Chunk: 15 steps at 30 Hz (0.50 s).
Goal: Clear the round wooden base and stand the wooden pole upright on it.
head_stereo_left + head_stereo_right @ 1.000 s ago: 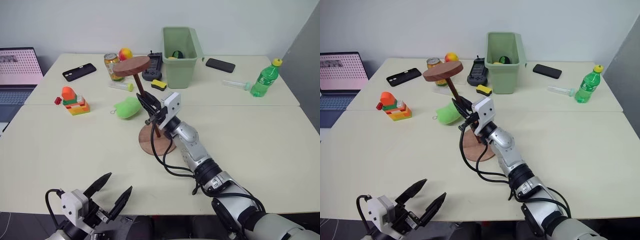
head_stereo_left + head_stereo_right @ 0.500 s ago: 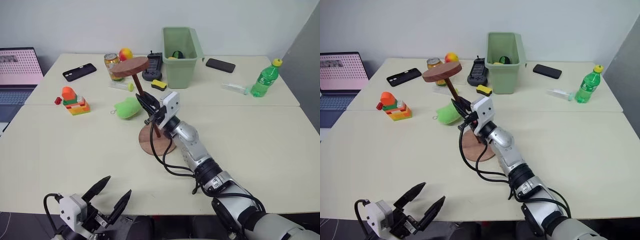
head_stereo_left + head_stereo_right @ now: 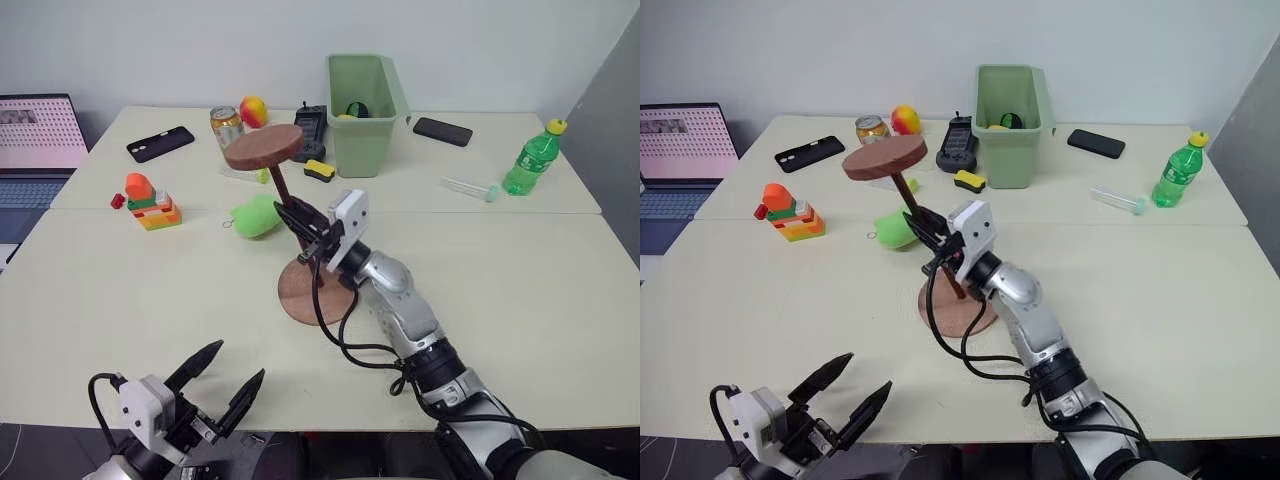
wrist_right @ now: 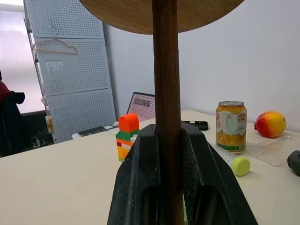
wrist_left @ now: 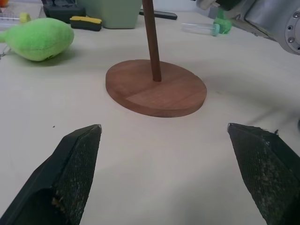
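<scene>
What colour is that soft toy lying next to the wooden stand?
Bright lime green. The soft toy shows best in the left wrist view.

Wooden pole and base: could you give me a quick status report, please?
Right gripper shut on wooden pole, disc end up. Pole's foot on round wooden base, leaning slightly. Left gripper open, idle at near table edge. Base clear; green plush lies beside it.

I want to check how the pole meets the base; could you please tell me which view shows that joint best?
The left wrist view: the pole lands at the middle of the base, close and unblocked. In both eye views the right tool and its cable partly cover the base. The right wrist view shows the shaft clamped and the top disc, not the base.
</scene>
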Each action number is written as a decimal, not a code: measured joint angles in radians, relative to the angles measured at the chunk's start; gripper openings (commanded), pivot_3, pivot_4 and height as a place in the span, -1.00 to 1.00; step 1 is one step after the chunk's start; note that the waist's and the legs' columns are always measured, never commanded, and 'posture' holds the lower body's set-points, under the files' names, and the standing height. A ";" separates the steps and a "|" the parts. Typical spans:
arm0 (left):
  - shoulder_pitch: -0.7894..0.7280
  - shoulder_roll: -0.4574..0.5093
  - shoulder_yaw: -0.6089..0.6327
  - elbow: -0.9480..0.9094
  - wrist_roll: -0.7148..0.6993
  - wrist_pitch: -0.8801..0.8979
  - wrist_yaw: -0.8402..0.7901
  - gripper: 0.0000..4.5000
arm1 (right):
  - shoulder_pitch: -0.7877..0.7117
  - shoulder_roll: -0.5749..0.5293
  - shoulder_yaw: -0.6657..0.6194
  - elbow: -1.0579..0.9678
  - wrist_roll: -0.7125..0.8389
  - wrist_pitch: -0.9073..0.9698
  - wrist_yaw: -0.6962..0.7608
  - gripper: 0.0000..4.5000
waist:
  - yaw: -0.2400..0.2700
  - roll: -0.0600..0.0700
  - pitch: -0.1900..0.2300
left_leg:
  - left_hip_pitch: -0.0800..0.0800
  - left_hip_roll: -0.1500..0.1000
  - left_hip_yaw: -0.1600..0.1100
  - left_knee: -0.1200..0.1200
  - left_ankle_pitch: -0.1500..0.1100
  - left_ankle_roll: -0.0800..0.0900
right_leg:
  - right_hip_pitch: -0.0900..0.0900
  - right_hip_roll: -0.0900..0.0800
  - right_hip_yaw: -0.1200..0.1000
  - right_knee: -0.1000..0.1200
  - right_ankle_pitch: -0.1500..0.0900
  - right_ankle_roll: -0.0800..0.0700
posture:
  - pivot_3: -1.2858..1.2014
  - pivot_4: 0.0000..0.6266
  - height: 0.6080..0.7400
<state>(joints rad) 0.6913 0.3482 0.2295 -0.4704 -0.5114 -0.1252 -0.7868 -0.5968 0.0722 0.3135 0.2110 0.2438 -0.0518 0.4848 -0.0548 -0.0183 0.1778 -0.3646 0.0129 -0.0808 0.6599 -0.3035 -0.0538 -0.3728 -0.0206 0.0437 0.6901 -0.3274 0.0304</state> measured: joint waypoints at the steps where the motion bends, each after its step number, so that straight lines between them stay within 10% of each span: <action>1: -0.001 0.000 0.000 -0.007 0.000 0.011 0.009 1.00 | 0.006 -0.013 0.000 -0.022 0.000 0.015 0.007 -0.90 | 0.001 0.000 0.000 | 0.000 0.000 0.000 0.000 0.000 0.000 | 0.000 0.000 0.000 0.000 0.000 0.000 | 0.03 -0.52 1.00; 15: -0.061 0.037 -0.001 -0.194 -0.032 0.199 0.144 1.00 | 0.091 -0.184 -0.019 -0.265 0.019 0.209 0.087 -0.90 | 0.026 0.000 -0.006 | 0.001 -0.002 -0.002 0.001 0.000 0.000 | 0.004 -0.001 -0.002 -0.003 0.000 0.000 | 0.03 -0.52 1.00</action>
<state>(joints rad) 0.6299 0.3853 0.2280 -0.6641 -0.5437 0.0737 -0.6429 -0.5054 -0.1114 0.2940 -0.0540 0.2631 0.1570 0.5720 -0.0286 -0.0185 0.1715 -0.3633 0.0113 -0.0828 0.6606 -0.3035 -0.0537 -0.3686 -0.0219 0.0419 0.6870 -0.3272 0.0307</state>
